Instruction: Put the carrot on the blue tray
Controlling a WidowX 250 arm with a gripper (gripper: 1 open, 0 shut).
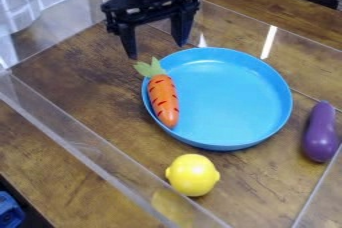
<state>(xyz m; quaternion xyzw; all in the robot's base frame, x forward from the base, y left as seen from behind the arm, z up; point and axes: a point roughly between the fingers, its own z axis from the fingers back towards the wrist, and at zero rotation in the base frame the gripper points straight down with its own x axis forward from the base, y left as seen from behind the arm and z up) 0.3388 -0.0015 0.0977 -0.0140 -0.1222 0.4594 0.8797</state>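
Camera view: end effector (154, 38) wide open and empty, hanging above the bench just behind the carrot (162, 96), which lies on the left rim of the blue tray (254, 122), long axis running toward the viewer, leafy top farthest.
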